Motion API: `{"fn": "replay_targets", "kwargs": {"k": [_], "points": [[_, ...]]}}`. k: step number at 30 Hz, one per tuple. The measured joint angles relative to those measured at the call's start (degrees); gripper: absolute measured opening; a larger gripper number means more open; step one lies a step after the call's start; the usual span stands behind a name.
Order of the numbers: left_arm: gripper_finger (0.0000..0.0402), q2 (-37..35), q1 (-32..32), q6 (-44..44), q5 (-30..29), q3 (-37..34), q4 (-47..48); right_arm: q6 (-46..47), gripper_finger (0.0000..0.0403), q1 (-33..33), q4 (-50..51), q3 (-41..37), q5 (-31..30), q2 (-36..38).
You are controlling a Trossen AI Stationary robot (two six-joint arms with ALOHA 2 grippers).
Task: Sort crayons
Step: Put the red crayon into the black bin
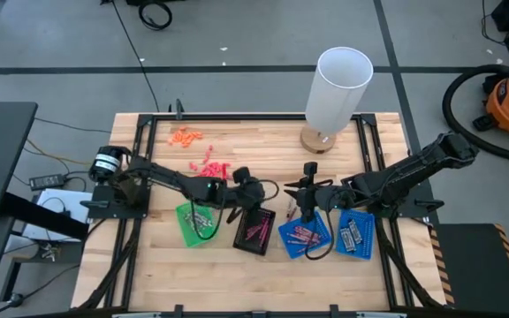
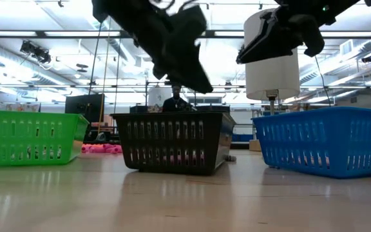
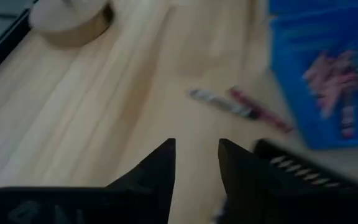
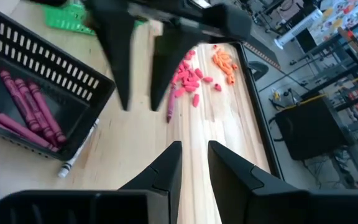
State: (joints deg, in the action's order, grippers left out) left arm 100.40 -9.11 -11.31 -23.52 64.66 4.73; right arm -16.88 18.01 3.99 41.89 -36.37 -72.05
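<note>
Wooden boards make up the light table top (image 1: 263, 146), and four small plastic trays sit in a row near its front. From left to right they are a green tray (image 1: 194, 223), a black tray (image 1: 256, 231) and two blue trays (image 1: 305, 235) (image 1: 356, 235). Thin pink crayons (image 4: 27, 106) lie in the black tray, and more pink ones (image 3: 337, 78) lie in the nearer blue tray. A grey crayon (image 3: 219, 102) and a pink crayon (image 3: 260, 114) lie loose on the wood just beside that blue tray. The left gripper (image 3: 196, 163) hangs above the black tray with its fingers a little apart, holding nothing. The right gripper (image 4: 194, 163) hovers near the blue trays, and its fingers look slightly apart and empty too. A tall white tube (image 1: 338, 88) stands at the back. Chunky red bits (image 4: 188, 78) and orange bits (image 4: 224, 62) lie behind the trays.
</note>
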Motion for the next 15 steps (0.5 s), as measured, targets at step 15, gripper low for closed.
{"fn": "replay_targets", "kwargs": {"k": [15], "points": [[0.0133, 0.0, 8.66, 14.88, 3.35, -0.02, 20.64, 3.71, 0.0087, -0.21, 0.03, 0.0, 0.47, 0.0]]}}
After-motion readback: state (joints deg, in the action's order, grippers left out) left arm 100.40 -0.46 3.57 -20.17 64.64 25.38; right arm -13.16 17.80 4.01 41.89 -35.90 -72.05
